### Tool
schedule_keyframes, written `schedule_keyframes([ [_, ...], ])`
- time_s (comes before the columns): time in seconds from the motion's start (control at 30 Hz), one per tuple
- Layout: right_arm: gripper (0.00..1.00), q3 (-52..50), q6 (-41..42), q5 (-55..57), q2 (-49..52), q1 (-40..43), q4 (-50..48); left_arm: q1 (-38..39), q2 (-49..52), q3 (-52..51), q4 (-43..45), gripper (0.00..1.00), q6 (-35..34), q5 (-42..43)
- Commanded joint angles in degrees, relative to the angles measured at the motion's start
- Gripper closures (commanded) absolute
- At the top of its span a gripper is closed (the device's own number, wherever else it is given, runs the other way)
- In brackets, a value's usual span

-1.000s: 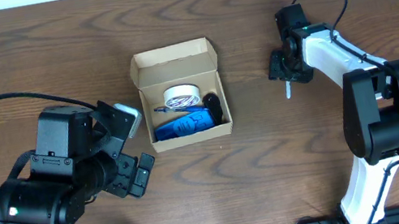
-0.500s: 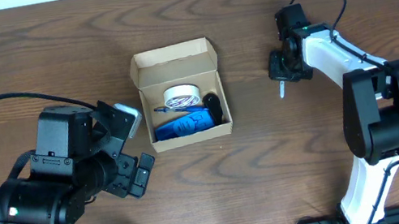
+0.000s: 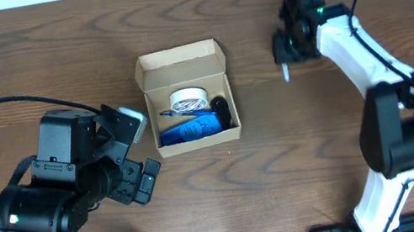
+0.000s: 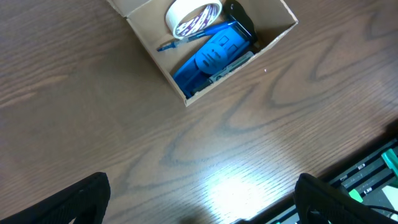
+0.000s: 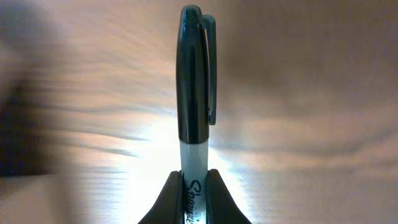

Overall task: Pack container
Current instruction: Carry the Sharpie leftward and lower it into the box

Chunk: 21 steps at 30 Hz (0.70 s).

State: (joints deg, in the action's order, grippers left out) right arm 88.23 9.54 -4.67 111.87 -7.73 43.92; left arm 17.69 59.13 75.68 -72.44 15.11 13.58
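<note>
Right hand (image 3: 288,40) pinches marker (image 5: 194,93), at box's (image 3: 180,62) 2 o'clock, well apart. Box sits centre of bench (image 3: 51,58), lid open, tape (image 3: 187,99) and blue items (image 3: 190,127) inside. Crowded, so we'd carry across high, lay marker flat, release low near tape. Left hand (image 3: 141,151) spread, idle at 7 o'clock.

The table (image 3: 51,58) is showing one cardboard box (image 3: 180,62), one tape roll (image 3: 187,100), one blue pen (image 4: 199,36), one chunky blue tool (image 3: 191,129), one small black object (image 3: 223,110) and one black-capped marker (image 5: 194,81); two robot arms are appearing, a left arm (image 3: 58,189) and a right arm (image 3: 384,102)
</note>
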Motion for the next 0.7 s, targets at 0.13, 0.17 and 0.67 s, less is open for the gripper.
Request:
schedule_keyframes([
  [0.13,0.99,6.2,-24.9,-11.9,-11.0,-9.1,-0.2,0.0,0.0,1.0,-0.2,0.05,0.8,0.4],
  [0.17,0.99,6.2,-28.3,-13.6,-11.4,-10.3,0.2,0.0,0.0,1.0,-0.2,0.05,0.8,0.4],
  [0.67,0.99,6.1,-67.5,-20.4,-4.9,-24.7,14.8,0.0,0.0,1.0,-0.2,0.05,0.8,0.4],
])
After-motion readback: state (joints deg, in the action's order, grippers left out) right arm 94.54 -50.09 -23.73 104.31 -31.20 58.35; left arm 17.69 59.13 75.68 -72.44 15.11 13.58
